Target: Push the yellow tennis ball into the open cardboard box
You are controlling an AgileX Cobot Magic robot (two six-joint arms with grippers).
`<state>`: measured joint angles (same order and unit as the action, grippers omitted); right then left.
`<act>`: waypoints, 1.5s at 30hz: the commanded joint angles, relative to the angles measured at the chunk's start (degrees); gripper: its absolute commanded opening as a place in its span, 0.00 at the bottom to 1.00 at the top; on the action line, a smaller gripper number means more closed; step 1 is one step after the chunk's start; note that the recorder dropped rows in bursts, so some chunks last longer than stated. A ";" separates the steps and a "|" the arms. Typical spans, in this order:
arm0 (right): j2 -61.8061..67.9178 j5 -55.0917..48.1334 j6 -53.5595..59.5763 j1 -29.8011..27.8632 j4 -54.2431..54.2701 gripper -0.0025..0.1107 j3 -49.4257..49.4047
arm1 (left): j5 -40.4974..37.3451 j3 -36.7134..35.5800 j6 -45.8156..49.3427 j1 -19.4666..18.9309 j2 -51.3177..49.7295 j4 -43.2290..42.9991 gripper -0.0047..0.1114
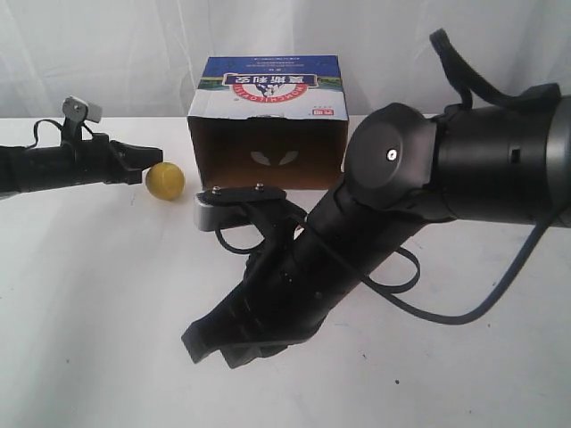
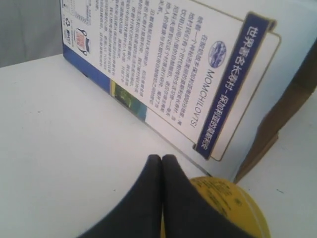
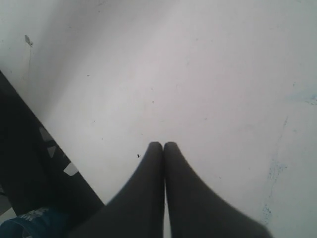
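Ball: the ball (image 1: 165, 181) sits on the table (image 1: 89, 294) toward the far left, just beside the box's front-left corner and outside the mouth.
Box: the box (image 1: 268, 98) lies on its side at the middle of the far edge. The dark mouth faces the near edge and the printed panel is on top.
Left gripper: the left gripper (image 1: 153, 161) comes in low from the left edge, jaws pressed together with nothing between them. Its tip is up against the ball's left side and looks to be touching. The left wrist view agrees, with the ball tucked right under the closed fingers (image 2: 148, 198) and the box's printed side wall just ahead.
Right gripper: the right gripper (image 1: 207, 348) is also pinched closed and empty. It points down over bare table toward the near edge, well apart from the ball.
Key relation: the ball lies straight beyond the left tip, toward the box's side. By my reading that line runs into the corner, not the mouth.
Nearer arm: the left, clearly.
Next move calls for: probably steering the ball a little toward the near edge to clear the corner, then sweeping it across and back into the opening.
Risk: it's a round ball on a narrow tip, so it could slip sideways off the push or bounce off the cardboard corner.
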<state>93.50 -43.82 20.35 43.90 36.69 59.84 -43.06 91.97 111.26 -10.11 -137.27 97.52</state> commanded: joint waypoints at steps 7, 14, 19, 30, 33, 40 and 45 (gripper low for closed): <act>-0.53 2.20 -0.21 0.05 -0.30 0.02 0.09 | -3.39 -0.88 -8.69 1.04 -1.48 -14.19 0.04; -0.53 2.78 -0.21 0.05 -0.30 0.02 0.09 | -3.53 -2.16 -13.18 1.14 -1.36 -21.03 0.04; -0.53 3.92 -0.21 0.05 -0.30 0.02 0.09 | -3.70 -6.11 -11.55 1.14 -0.10 -21.35 0.04; -0.53 5.57 -0.21 0.05 -0.30 0.02 0.09 | -5.75 -12.25 -8.45 1.26 1.37 -21.30 0.04; -0.53 5.82 -0.21 0.05 -0.30 0.02 0.09 | -5.86 -13.51 -6.25 1.65 1.37 -19.47 0.04; -0.53 6.61 -0.08 0.05 -0.30 0.02 0.09 | -6.13 -15.53 -1.79 2.65 1.37 -16.85 0.04; -0.53 7.84 -0.08 0.05 -0.30 0.02 0.09 | -11.20 -15.53 -1.40 2.80 1.51 -17.06 0.04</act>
<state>93.51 -37.03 20.21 43.90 36.69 59.84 -60.53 77.11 110.12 -7.19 -134.29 81.05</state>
